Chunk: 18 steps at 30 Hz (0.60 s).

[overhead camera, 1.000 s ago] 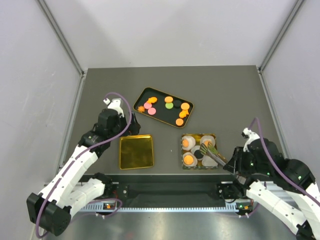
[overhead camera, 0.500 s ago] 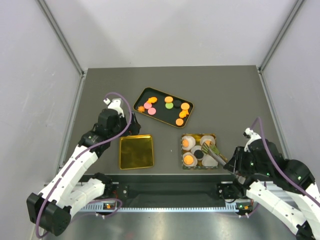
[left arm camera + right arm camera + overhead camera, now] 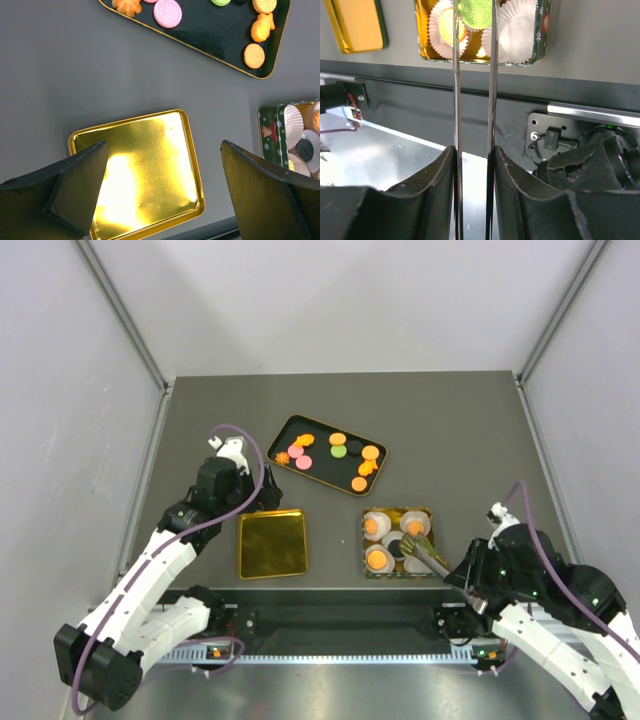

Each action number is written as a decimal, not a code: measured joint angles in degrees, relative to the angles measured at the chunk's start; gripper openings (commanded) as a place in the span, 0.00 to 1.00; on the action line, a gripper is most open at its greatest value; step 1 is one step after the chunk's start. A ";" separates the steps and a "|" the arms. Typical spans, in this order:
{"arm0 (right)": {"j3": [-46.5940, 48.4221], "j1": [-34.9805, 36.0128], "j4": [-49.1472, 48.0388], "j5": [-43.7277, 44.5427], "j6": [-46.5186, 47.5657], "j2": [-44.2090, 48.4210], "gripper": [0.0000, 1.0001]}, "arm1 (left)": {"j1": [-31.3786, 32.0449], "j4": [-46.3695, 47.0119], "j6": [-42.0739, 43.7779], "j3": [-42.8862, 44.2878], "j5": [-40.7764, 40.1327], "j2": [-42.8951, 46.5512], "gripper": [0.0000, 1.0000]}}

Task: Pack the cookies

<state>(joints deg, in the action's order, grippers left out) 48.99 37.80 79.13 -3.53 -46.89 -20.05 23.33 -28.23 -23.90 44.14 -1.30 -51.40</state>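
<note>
Several cookies, orange [image 3: 338, 438], green [image 3: 339, 451] and pink [image 3: 296, 450], lie on a black tray [image 3: 318, 428]. My right gripper [image 3: 474, 155] is shut on a pair of metal tongs [image 3: 456, 100]. The tongs' tips pinch a green cookie [image 3: 475, 11] above a tin box [image 3: 543, 35] lined with white paper cups [image 3: 517, 30]. In the top view the tongs [image 3: 428, 558] reach over the box [image 3: 398, 513], where an orange cookie [image 3: 378, 559] and a black one [image 3: 397, 549] sit in cups. My left gripper [image 3: 164, 145] hangs open over a gold lid [image 3: 140, 170], holding nothing.
The gold lid [image 3: 272, 543] lies flat left of the tin box, near the table's front edge. The black tray [image 3: 215, 35] sits beyond both, towards the middle. A metal rail [image 3: 340, 648] and the arm bases run along the near edge.
My right arm has barely moved, keeping the tongs and the green cookie over the tin box. The left arm has stayed still.
</note>
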 measured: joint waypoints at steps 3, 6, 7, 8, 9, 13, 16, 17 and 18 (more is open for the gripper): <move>-0.17 0.00 -0.04 -0.02 -0.94 1.05 0.28 | 0.00 0.00 0.00 0.00 0.04 0.00 0.99; -0.26 0.00 0.00 -0.20 -1.64 2.01 0.27 | 0.00 0.02 0.00 0.00 0.22 0.00 0.99; -0.26 0.00 0.00 -0.28 -1.86 2.45 0.27 | 0.00 0.02 0.00 0.00 0.26 0.00 0.99; -0.31 0.00 0.00 -0.44 -2.10 2.91 0.27 | 0.00 0.02 0.00 0.00 0.24 0.00 0.99; -0.48 0.00 -0.07 -0.57 -2.32 3.41 0.27 | 0.00 0.02 0.00 0.00 0.24 0.00 0.99; -1.31 0.00 0.07 -0.94 -2.84 4.50 0.27 | 0.00 0.02 0.00 0.00 0.24 0.00 0.99; -1.36 0.00 0.11 -1.09 -2.84 4.52 0.27 | 0.00 0.00 0.00 0.00 0.24 0.00 0.99; -1.36 0.00 0.11 -1.09 -2.82 4.52 0.27 | 0.00 0.02 0.00 0.00 0.24 0.00 0.99; -1.36 0.00 0.11 -1.09 -2.82 4.52 0.27 | 0.00 0.02 0.00 0.00 0.24 0.00 0.99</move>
<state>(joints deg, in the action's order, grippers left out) 47.64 37.80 79.24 -4.62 -49.71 -15.53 23.33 -28.21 -23.90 44.14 -1.06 -51.40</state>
